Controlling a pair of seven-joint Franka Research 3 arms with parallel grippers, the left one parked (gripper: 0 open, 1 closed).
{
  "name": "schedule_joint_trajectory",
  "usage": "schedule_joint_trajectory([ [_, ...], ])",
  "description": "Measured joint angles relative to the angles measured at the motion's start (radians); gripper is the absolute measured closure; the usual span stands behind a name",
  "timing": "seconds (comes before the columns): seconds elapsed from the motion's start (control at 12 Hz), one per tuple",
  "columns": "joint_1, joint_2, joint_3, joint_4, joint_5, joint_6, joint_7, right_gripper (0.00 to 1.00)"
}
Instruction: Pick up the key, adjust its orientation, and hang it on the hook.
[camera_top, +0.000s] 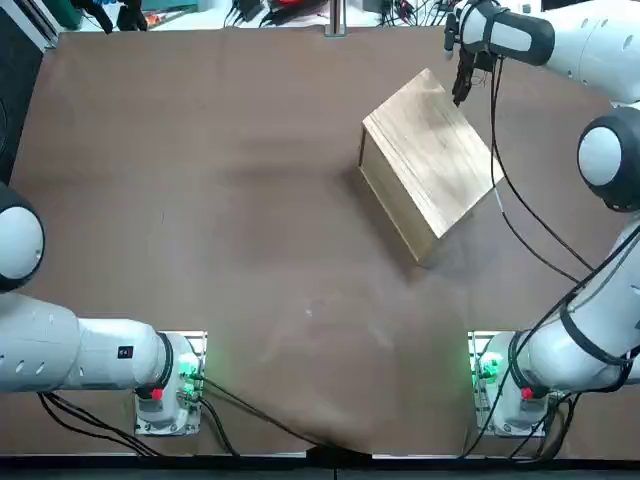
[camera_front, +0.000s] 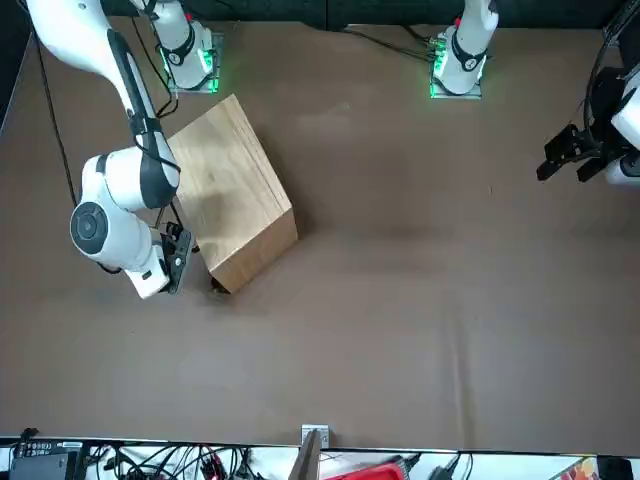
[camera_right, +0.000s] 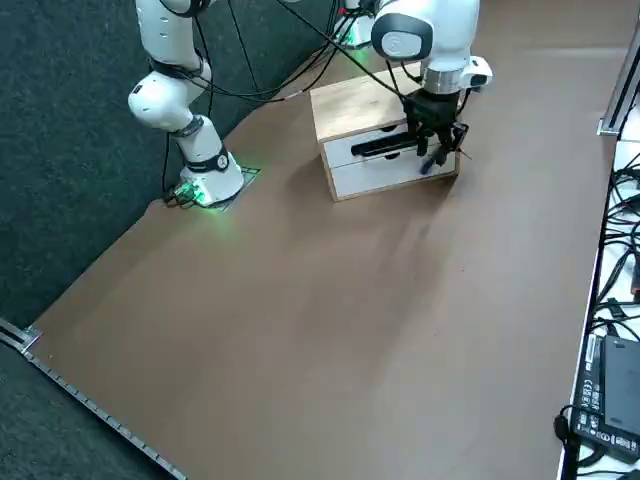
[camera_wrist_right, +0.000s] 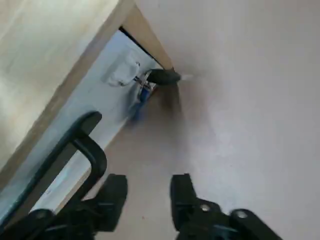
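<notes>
Right wrist view: the little dark key (camera_wrist_right: 164, 76) looks hung on the clear hook (camera_wrist_right: 125, 71) on the wooden box (camera_wrist_right: 47, 55). The right gripper (camera_wrist_right: 149, 181) is near it, fingers apart. The key looks light, hard and swingy; pinch its fat dark end.

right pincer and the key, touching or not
Apart. The right wrist view shows bare tabletop between the open right pincer and the key by the wooden box.

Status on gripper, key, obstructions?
Right gripper open, off the box. Key at hook, apparently hung. Black handle close by, possible snag.
</notes>
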Motion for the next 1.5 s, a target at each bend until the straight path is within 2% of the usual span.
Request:
schedule_joint_trajectory([
  [0.17,-0.001,0.0,-0.002,0.001,-0.001,0.003,-0.012,0.22],
  [0.25,-0.002,0.0,-0.005,0.002,-0.001,0.004,-0.018,0.04],
  [0.33,-0.005,0.0,-0.006,0.003,-0.001,0.004,-0.02,0.01],
  [0.83,-0.008,-0.006,-0.007,0.038,0.0,0.004,-0.021,0.0],
  [1.17,-0.025,-0.043,-0.018,0.054,0.0,-0.007,-0.009,0.0],
  [1.5,-0.076,-0.11,-0.022,0.056,0.001,-0.076,0.164,0.0],
])
